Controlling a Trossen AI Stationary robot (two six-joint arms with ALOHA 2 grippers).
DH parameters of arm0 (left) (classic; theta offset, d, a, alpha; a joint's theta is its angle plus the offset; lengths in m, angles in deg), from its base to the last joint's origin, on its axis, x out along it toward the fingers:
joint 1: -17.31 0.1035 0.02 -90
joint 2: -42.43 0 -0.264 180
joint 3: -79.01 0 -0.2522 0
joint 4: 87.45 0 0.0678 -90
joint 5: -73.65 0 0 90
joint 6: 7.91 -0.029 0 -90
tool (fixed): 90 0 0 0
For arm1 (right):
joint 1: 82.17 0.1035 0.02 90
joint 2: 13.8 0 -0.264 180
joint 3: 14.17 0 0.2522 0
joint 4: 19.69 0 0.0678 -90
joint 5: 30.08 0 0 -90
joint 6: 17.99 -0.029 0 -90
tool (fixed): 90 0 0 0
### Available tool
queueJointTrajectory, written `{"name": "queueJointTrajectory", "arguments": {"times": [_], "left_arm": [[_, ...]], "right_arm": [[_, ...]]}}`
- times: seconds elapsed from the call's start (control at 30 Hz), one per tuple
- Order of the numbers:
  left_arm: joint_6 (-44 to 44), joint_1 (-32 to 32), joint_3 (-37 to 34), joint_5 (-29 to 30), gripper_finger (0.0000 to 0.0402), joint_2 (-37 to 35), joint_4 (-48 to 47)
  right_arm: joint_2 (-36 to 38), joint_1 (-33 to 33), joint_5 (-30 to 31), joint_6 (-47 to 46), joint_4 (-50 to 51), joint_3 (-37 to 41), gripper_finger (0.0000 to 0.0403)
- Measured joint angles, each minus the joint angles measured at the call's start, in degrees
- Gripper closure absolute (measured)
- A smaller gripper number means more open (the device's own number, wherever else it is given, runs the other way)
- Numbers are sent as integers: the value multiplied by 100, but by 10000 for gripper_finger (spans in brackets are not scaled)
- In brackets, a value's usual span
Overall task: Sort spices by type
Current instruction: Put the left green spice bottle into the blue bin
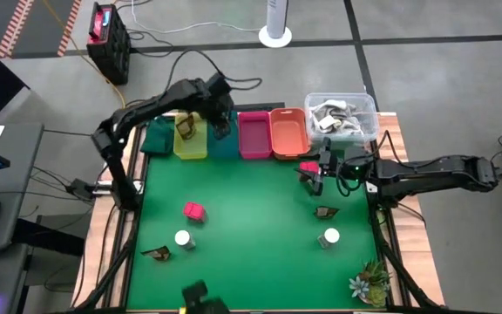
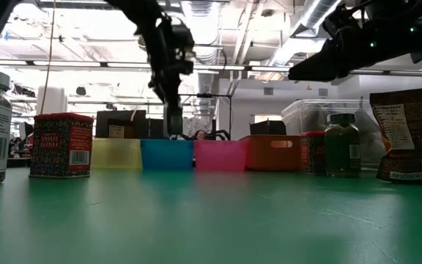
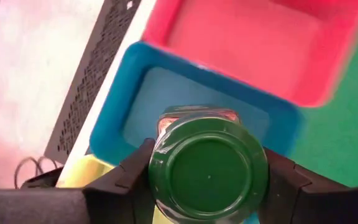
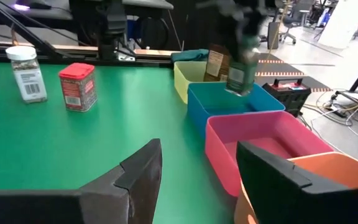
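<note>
Dark green jar (image 3: 208,170) pinched betw. left tool (image 1: 220,113) fingers, lid facing wrist cam, hanging over blue bin (image 3: 120,93) at upper centre of high view. Judged: held above bin for drop-in, so blue = green-jar slot. Yellow bin (image 1: 190,144) just left of it already has a brown packet (image 1: 186,128), so packets go there; pink bin (image 1: 254,135) and orange bin (image 1: 288,133) look empty.

Right tool (image 4: 197,180) spread, nothing in it, parked mid-right of high view near red block (image 1: 308,167).

Left wrist view shows grip on the jar; the high view hides it under arm. Right wrist view shows jar clear above bin rim. Low view shows another green jar (image 2: 341,144) and packet (image 2: 405,136) at right; high view alone gives layout on tabletop (image 1: 251,218): pink-red block (image 1: 193,211), white-cap jars (image 1: 183,239) (image 1: 330,236), packets (image 1: 158,253) (image 1: 325,212) unsorted.
</note>
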State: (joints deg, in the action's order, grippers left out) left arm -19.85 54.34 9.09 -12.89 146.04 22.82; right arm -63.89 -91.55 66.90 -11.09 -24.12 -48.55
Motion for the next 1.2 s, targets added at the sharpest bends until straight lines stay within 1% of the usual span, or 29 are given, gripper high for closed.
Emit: {"name": "queueJointTrajectory", "arguments": {"times": [0.13, 0.23, 0.33, 0.5, 1.2], "left_arm": [[88, 300, 0, -88, 211, 301, 306], [82, 414, 0, -175, 211, 510, 295], [82, 445, -4, -241, 209, 717, 221], [117, 392, -7, -413, 194, 873, 300], [105, 341, -8, -170, 147, 874, 296]], "right_arm": [[0, -2, 0, 4, -45, 0, 168], [0, -2, 0, 7, -39, 0, 168], [0, -2, 0, 49, -30, 0, 168], [0, -2, 1, 67, -7, 0, 168], [0, -2, 0, 62, -14, 0, 168]]}}
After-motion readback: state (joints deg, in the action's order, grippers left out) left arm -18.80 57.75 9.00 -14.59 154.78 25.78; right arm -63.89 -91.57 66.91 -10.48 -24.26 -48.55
